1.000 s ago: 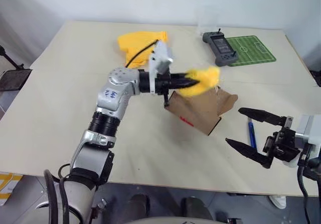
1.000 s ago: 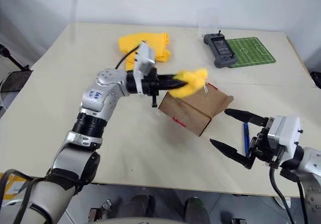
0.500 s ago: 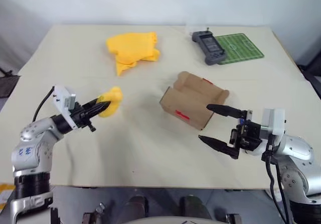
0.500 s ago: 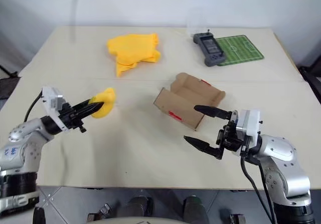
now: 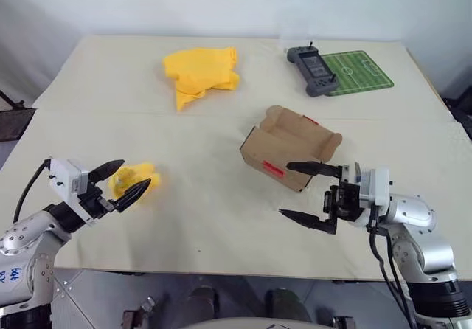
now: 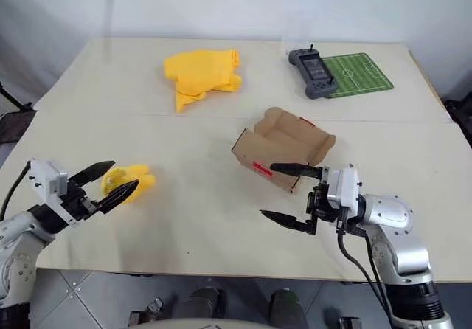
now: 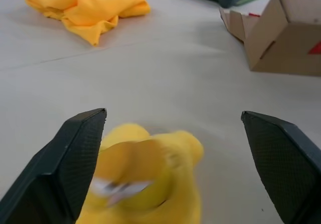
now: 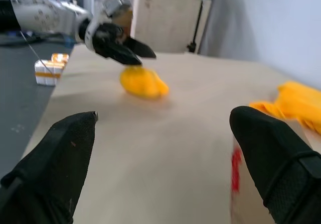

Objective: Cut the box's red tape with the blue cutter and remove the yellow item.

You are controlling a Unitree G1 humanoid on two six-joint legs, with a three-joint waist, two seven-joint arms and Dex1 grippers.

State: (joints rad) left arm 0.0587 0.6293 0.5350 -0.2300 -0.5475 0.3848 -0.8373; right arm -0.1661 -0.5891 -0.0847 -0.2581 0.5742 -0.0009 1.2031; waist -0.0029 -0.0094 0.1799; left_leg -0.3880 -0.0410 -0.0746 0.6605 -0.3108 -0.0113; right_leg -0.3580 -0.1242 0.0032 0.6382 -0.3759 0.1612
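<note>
The left gripper (image 5: 119, 183) stands spread wide at the near left of the table (image 5: 96, 85), its two black fingers on either side of the yellow item (image 5: 133, 178), which lies on the tabletop between and just past them; the fingers appear to have no hold on it. Its place, well apart from the box (image 5: 289, 147), suggests it has been set down clear of the work area. The box sits right of centre with its flaps open, a patch of red tape (image 5: 273, 169) on its near wall, so the cutting and the removal both look done. The right gripper (image 5: 308, 193) hangs just in front of the box, also spread and holding nothing, not touching the box. At the far side lie a larger yellow cloth (image 5: 200, 71), a grey handheld controller (image 5: 315, 71) and a green pitch-patterned mat (image 5: 362, 71), none of them part of the job.
</note>
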